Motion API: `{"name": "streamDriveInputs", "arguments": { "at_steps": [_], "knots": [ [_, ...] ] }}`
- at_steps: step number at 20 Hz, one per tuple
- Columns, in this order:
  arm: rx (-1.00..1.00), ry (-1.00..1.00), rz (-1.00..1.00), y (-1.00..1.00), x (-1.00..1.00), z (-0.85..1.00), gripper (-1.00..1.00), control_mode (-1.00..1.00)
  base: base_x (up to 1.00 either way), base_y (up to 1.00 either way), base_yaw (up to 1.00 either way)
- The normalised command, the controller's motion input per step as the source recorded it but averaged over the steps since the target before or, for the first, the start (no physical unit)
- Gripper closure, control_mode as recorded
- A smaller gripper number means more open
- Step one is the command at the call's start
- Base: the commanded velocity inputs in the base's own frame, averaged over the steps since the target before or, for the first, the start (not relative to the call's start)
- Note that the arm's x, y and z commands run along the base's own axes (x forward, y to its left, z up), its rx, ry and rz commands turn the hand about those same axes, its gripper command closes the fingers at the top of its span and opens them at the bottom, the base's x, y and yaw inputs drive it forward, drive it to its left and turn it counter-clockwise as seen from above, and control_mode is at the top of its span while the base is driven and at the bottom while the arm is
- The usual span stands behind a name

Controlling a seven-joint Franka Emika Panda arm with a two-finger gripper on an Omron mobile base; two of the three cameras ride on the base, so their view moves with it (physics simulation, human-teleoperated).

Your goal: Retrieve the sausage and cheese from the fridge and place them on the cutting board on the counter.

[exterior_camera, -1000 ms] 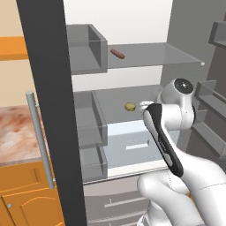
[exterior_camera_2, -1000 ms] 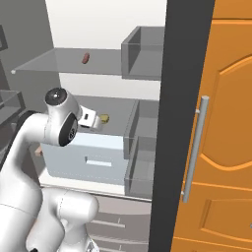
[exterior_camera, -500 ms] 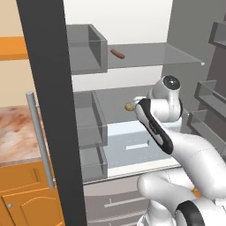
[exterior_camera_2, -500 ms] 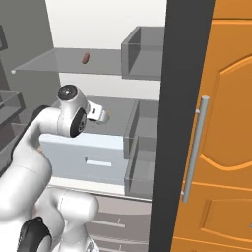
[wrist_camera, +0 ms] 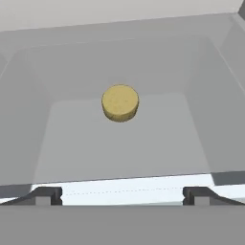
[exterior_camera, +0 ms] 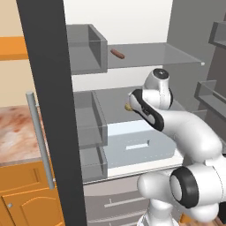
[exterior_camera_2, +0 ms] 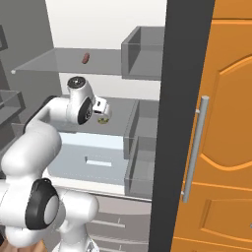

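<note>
The fridge [exterior_camera: 48, 110] is open, and both foods are inside it. Nothing sits on the counter [exterior_camera: 15, 132] yet, as far as I can see, and I cannot see the board. So the job is just starting. Both foods need to be picked up and carried out.

The pincer [wrist_camera: 122, 194] is wide open and holds nothing. The cheese [wrist_camera: 120, 102] lies straight ahead of it, a little way off, flat on the middle shelf [wrist_camera: 119, 143]. The pincer is not touching it. I think the cheese comes first, because the pincer points right at it.

The sausage [exterior_camera: 117, 54] is up above the pincer, on the top glass shelf [exterior_camera: 167, 55].

There is bare shelf all around the cheese, so the pincer has room to come down on each side of it. The walls stand far off to both sides of the pincer. The top shelf hangs over the arm, so it looks safer to pull straight back than to lift up high. The dark door edge [exterior_camera_2: 182, 123] is off to the side, near the way out.
</note>
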Motion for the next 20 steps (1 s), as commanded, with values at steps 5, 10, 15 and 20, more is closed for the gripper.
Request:
{"name": "streamDriveInputs", "arguments": {
  "at_steps": [5, 10, 15, 20],
  "knots": [
    [-0.03, 0.00, 0.04, 0.05, 0.09, -0.44, -1.00, -1.00, 0.00, 0.00, 0.00],
    [-0.01, 0.00, 0.04, 0.00, 0.15, -0.18, -1.00, -1.00, 0.00, 0.00, 0.00],
    [0.00, 0.00, 0.03, 0.00, 0.25, 0.00, -1.00, -1.00, 0.00, 0.00, 0.00],
    [0.00, 0.00, 0.02, 0.00, 0.28, 0.03, -1.00, -1.00, 0.00, 0.00, 0.00]
  ]
}}
